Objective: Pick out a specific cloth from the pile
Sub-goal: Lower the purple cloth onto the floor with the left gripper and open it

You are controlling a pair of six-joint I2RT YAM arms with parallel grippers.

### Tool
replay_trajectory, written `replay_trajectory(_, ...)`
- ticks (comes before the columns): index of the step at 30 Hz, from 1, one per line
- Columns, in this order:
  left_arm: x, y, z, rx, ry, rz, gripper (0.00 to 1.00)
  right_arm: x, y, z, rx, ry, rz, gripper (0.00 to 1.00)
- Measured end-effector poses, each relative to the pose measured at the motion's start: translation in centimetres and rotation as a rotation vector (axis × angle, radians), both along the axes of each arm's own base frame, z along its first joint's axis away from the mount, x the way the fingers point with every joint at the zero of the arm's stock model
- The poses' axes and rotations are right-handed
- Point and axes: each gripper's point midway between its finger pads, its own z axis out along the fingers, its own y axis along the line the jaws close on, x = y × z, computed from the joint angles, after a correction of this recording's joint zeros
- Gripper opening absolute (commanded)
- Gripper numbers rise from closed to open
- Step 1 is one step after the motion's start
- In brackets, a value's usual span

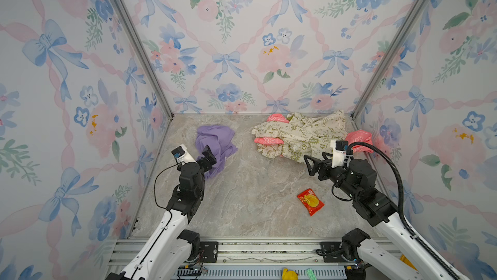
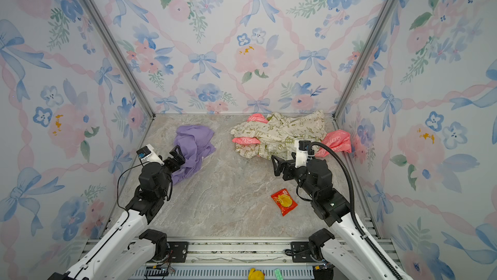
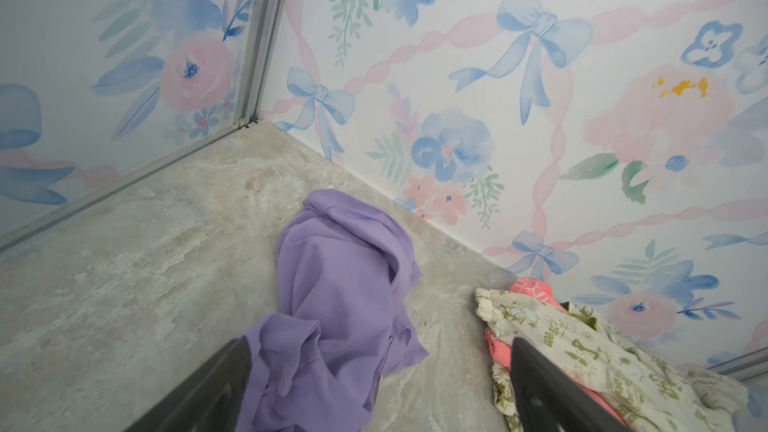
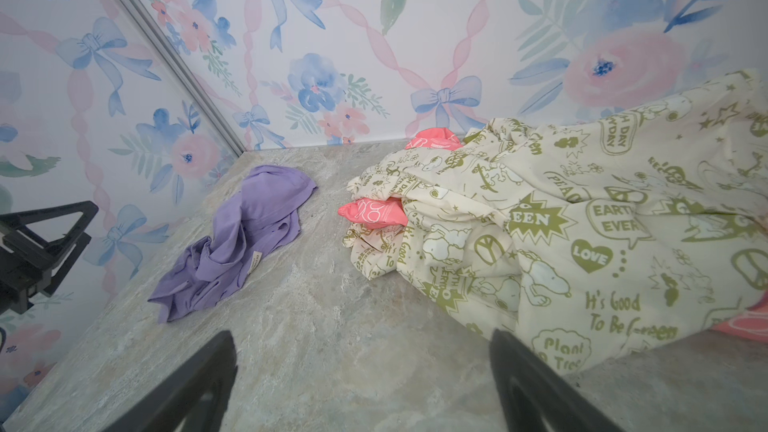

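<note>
Edging the cloth (image 4: pixel 249 218), a white tag (image 4: pixel 253 261) shows from right wrist only.

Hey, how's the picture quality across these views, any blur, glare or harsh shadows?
Both top views: soft even light, no glare, barely any shadow around the cloth. Left wrist view: cloth sharp, near fingers blurred. Right wrist view: print on the pile readable, its fingers out of focus.

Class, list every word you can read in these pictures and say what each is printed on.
"LOVE": cream cloth, in a heart.
"It's Good To Be": same cloth.
"Plant": same cloth.
"PEACE": same cloth.
"EART", "EVER", cut by a fold: same cloth.
Too small to read: the tag on the purple cloth.
Blurred: the red packet.
Unreadable: the pink cloth, white print.
</note>
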Motion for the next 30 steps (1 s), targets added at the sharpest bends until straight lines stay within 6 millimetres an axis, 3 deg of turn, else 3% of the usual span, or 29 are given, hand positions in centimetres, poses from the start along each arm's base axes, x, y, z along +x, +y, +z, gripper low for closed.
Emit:
replay_trajectory(2,1.4,-0.4,1.1,0.023,-0.004,-0.005,0.98,-0.2,-0.1,0.0,0.005,-0.009,0.0,0.97)
replay_trajectory(4,3.1,-1.0,0.6,0.042,0.029,-0.019,0.98,-0.4,-0.2,-0.2,0.007,-0.013,0.0,0.97)
replay_trajectory(16,14.3,-5.8,-10.6,0.088,0.323,-0.17,0.98,-0.6,-0.5,-0.8,-0.012,0.003,-0.008,0.97)
replay_trajectory(19,15.2,-5.8,-14.1,0.06,0.392,-0.19,0.98,-0.7,-0.7,-1.0,-0.018,0.007,-0.018,0.97)
replay_trajectory(24,14.8,-5.4,-19.2,0.015,0.494,-0.199,0.98,-0.7,-1.1,-2.1,-0.044,0.028,-0.031,0.97)
replay_trajectory(30,14.3,-5.6,-19.1,-0.003,0.473,-0.209,0.98,-0.4,-1.7,-3.9,-0.074,0.065,-0.06,0.97)
